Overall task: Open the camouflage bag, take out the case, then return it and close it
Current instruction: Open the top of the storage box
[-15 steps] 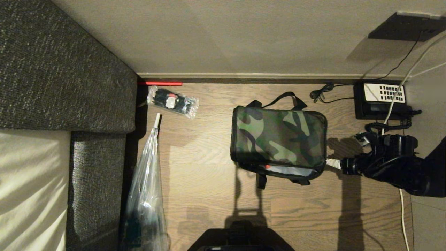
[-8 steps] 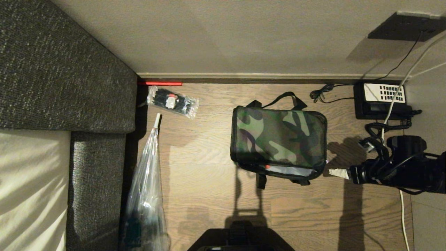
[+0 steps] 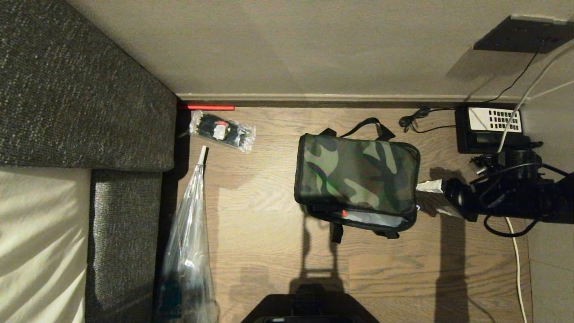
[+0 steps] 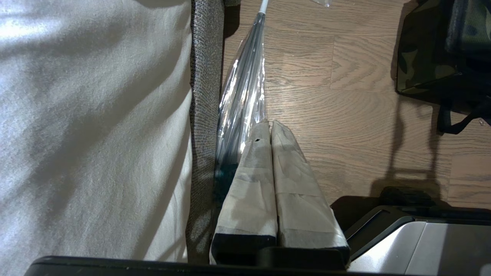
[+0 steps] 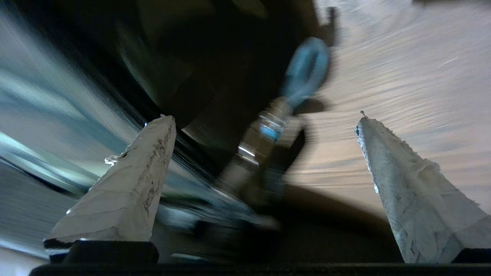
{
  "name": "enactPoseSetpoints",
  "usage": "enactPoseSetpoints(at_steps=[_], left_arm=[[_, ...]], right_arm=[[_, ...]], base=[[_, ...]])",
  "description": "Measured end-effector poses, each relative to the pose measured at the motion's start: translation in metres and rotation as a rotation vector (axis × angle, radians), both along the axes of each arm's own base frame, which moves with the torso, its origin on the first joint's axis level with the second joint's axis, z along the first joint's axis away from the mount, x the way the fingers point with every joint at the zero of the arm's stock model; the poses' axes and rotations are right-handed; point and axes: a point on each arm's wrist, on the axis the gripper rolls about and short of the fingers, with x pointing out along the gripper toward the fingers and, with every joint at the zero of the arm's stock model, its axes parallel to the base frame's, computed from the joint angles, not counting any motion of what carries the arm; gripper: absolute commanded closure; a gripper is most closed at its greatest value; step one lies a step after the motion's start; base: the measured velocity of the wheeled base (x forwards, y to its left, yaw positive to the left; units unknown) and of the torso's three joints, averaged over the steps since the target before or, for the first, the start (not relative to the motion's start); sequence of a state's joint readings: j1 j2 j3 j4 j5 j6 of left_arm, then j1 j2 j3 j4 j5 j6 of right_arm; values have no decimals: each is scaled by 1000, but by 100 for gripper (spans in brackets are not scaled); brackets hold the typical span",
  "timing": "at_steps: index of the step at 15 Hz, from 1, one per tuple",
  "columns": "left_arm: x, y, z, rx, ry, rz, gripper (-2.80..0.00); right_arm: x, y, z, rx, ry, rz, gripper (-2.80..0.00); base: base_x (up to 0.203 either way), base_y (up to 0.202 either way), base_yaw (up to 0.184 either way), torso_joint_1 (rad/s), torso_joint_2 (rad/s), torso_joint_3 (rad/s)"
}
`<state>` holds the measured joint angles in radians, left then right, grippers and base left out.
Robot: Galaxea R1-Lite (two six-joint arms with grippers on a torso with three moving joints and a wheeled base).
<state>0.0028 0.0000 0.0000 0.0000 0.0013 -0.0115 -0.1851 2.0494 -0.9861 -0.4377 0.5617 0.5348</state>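
My right gripper (image 3: 426, 197) is spread wide, holds nothing, tips just beside the camouflage bag (image 3: 356, 177) w/ its zip pull (image 5: 307, 71) in front, I think to catch it. Left gripper (image 4: 270, 128) is pressed together, parked far from bag.

Head view: high, facing down on wooden floor (image 3: 269, 251), camouflage bag (image 3: 356, 177) central. Left wrist view: high, beside sofa (image 4: 96, 115), sharing floor and bag corner. Right wrist view: close against bag, blurred.
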Motion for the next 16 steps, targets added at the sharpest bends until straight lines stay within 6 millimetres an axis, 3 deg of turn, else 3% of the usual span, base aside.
enactPoseSetpoints(at_steps=[3, 10, 16], left_arm=[[0, 0, 0, 0, 0, 0, 0], [0, 0, 0, 0, 0, 0, 0], [0, 0, 0, 0, 0, 0, 0]], right_arm=[[11, 1, 13, 227, 67, -125, -280], [12, 4, 7, 543, 316, -353, -280], [4, 16, 4, 488, 403, -473, -280]], base=[[0, 0, 0, 0, 0, 0], [0, 0, 0, 0, 0, 0], [0, 0, 0, 0, 0, 0]])
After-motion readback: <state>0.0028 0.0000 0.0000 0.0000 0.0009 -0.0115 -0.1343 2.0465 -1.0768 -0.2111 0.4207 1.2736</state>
